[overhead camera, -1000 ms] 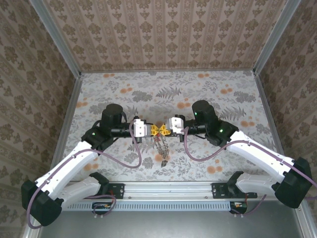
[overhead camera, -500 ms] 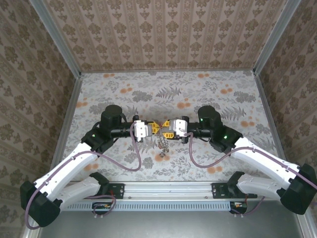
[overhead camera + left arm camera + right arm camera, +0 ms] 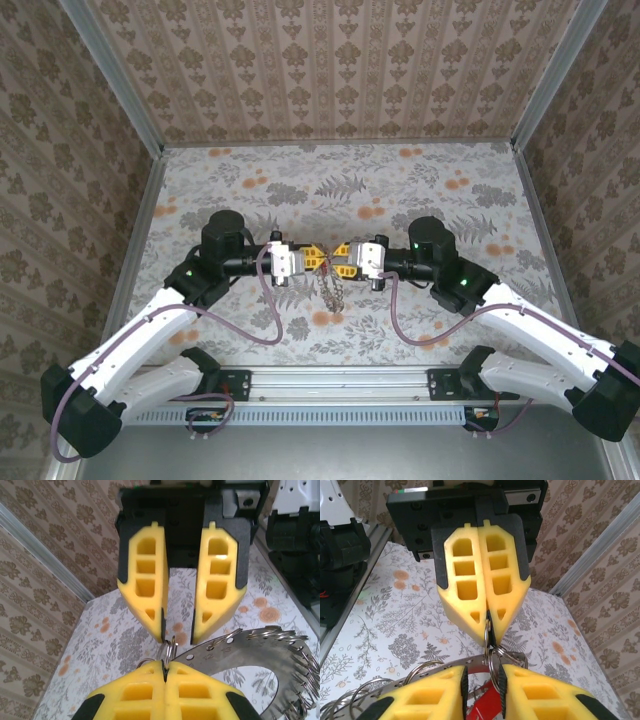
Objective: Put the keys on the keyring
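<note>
Top view: both arms reach inward and meet tip to tip above the middle of the floral counter (image 3: 300, 180). The left gripper (image 3: 322, 258) and right gripper (image 3: 340, 264) face each other, nearly touching.

Left gripper: jaws pressed together, pinching a small wire loop (image 3: 169, 651) at the very tips. This is clear in the left wrist view, and again in the right wrist view, where the loop (image 3: 487, 630) hangs from the closed yellow fingertips.

Right gripper: jaws spread, with a clear gap between the two yellow fingers (image 3: 145, 580). In the right wrist view the loop and a red-headed key (image 3: 487, 711) sit in that gap; no firm contact with either finger can be made out.

Keyring (image 3: 235, 657): a flat silver band with small holes, curving off to the right below the pinched loop and raised off the counter. Small metal rings (image 3: 300, 655) crowd its outer rim.

From above, the bunch (image 3: 330, 290) dangles just under the two grippers. Whether its lowest rings touch the counter cannot be told.
</note>
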Tool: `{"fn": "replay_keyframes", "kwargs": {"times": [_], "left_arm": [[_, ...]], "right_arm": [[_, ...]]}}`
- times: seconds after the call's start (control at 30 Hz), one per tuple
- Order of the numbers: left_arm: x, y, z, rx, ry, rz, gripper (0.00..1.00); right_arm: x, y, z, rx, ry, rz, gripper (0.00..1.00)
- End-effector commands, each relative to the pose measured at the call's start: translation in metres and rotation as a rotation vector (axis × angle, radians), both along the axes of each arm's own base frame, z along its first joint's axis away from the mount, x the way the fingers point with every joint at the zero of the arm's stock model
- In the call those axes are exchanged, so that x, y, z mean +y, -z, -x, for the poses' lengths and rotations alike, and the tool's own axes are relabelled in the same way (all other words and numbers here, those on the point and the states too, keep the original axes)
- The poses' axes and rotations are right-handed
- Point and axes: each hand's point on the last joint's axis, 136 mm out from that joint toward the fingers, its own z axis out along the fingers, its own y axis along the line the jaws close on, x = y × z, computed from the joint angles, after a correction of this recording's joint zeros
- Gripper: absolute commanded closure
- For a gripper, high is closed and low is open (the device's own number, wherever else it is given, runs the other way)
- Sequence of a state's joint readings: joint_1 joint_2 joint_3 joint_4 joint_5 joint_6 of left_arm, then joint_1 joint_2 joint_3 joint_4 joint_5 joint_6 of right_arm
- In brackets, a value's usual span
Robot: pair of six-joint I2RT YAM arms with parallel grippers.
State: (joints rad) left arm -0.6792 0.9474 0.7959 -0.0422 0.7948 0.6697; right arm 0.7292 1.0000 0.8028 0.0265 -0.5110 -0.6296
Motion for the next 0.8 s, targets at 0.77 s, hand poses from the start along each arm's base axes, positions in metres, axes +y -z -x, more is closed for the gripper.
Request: {"fn": "replay_keyframes", "kwargs": {"times": [0.77], "left_arm": [[-0.008, -0.025, 0.017, 0.142, 0.172, 0.131, 1.00]], "right_arm": [[-0.018, -0.001, -0.001, -0.044, 0.076, -0.005, 0.77]]}}
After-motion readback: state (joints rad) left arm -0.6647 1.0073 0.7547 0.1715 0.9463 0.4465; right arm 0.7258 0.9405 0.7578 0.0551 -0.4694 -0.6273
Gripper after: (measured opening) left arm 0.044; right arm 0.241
